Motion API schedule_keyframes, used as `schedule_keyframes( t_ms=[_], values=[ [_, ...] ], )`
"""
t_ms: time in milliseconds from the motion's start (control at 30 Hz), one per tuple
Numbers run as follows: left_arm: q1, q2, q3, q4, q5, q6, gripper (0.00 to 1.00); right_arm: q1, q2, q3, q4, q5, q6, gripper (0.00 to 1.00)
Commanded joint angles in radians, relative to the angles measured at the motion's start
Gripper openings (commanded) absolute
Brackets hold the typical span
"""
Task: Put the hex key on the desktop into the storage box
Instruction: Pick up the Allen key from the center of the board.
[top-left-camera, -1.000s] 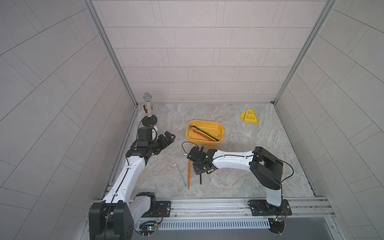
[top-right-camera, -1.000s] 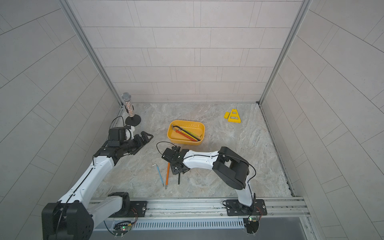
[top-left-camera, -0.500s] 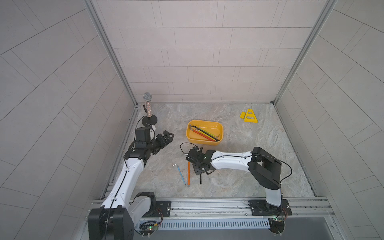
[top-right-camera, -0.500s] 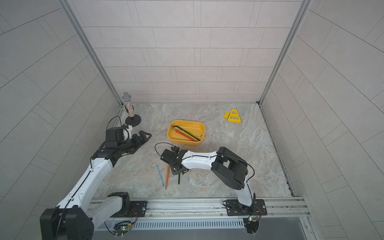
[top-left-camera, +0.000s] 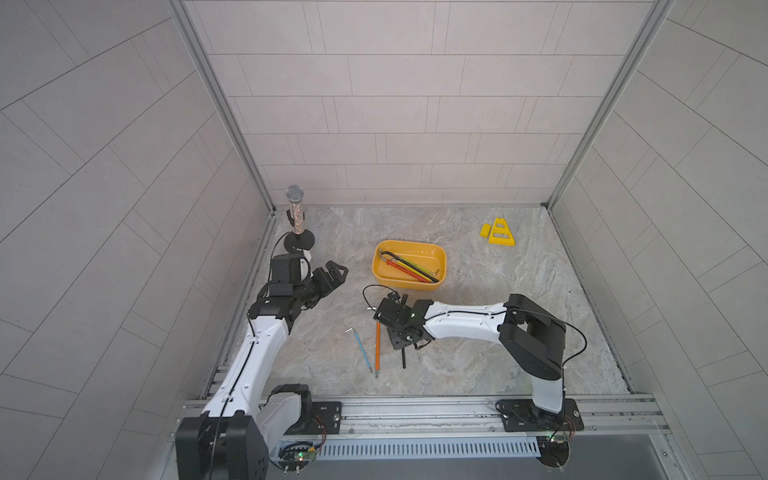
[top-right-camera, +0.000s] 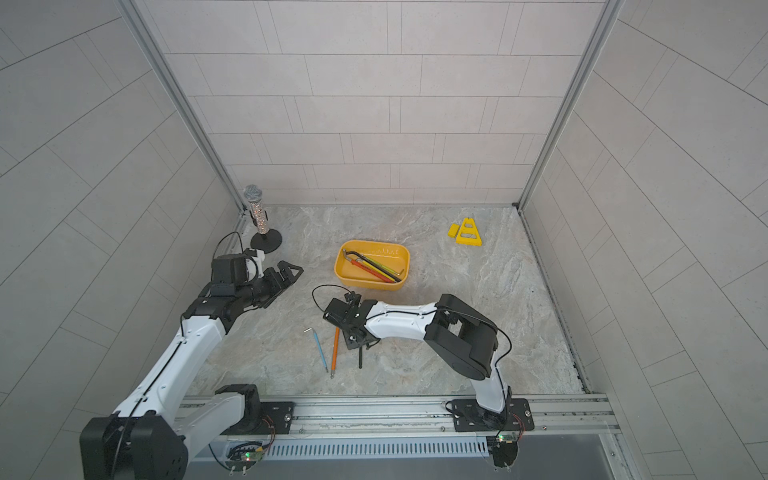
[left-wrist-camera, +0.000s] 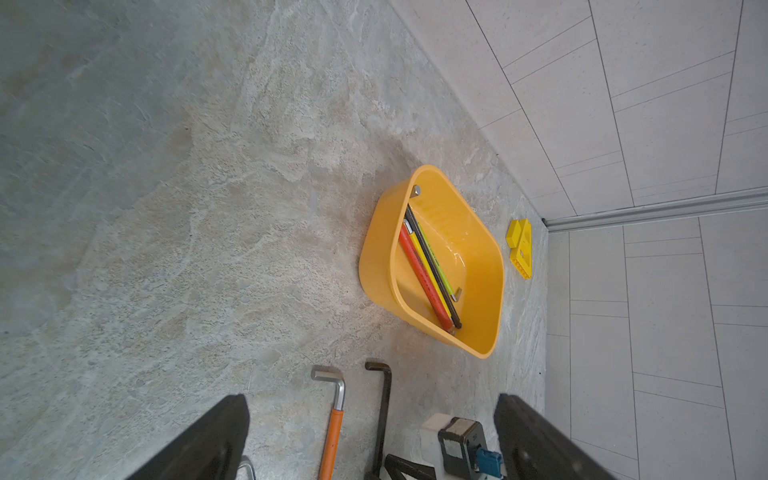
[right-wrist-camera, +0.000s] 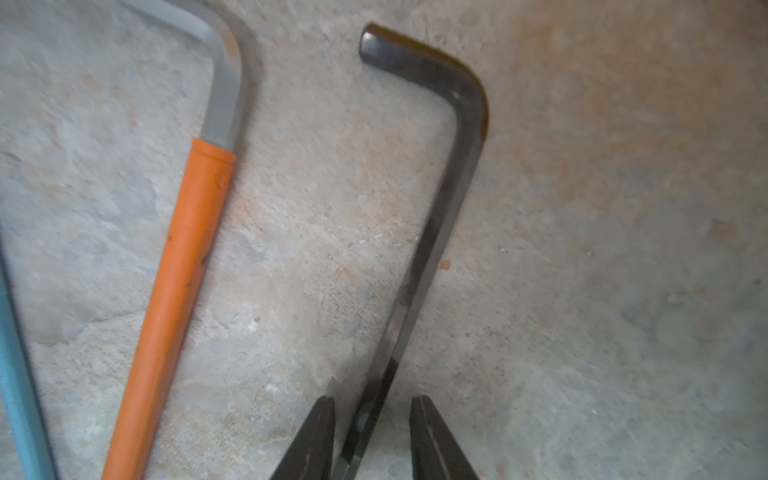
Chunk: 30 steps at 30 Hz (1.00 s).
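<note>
Hex key (right-wrist-camera: 440, 232), black, lies flat on the desktop (top-left-camera: 478, 324), its long shaft running between the fingers of the right gripper (right-wrist-camera: 374, 399). The jaws have drawn in over the last second and now straddle the shaft closely, with bare stone still showing on at least one side, so there is no pinch yet. The key itself appears to have shifted slightly. Judgement: the grasp is about to close and the lift has not begun.

An orange-sleeved key (right-wrist-camera: 183, 291) and a blue-sleeved key (right-wrist-camera: 16, 374) lie beside it, apart from the black one.

Beyond the gripper stands the storage box (top-left-camera: 409, 284). It holds several coloured keys (top-left-camera: 409, 266), red, yellow, green and black, laid diagonally.

Off to the side, the left gripper (top-left-camera: 338, 272) hovers spread and empty.
</note>
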<state>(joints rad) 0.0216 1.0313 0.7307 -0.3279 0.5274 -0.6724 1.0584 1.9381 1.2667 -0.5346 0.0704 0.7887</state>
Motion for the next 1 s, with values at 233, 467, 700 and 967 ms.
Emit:
schedule_keyframes(
  t_ms=[233, 467, 700, 967],
  values=[
    [0.008, -0.004, 0.002, 0.013, 0.005, 0.011, 1.00, 0.002, 0.075, -0.050, 0.006, -0.039, 0.053, 0.30],
    [0.009, -0.003, 0.001, 0.014, 0.005, 0.012, 1.00, -0.001, 0.054, -0.085, -0.007, 0.000, 0.064, 0.10],
    [0.008, 0.014, -0.004, 0.029, 0.026, -0.003, 1.00, -0.001, -0.030, -0.086, -0.026, 0.037, 0.043, 0.00],
    [0.008, 0.029, -0.006, 0.030, 0.018, -0.003, 1.00, -0.026, -0.184, -0.111, -0.065, 0.118, 0.014, 0.00]
  ],
)
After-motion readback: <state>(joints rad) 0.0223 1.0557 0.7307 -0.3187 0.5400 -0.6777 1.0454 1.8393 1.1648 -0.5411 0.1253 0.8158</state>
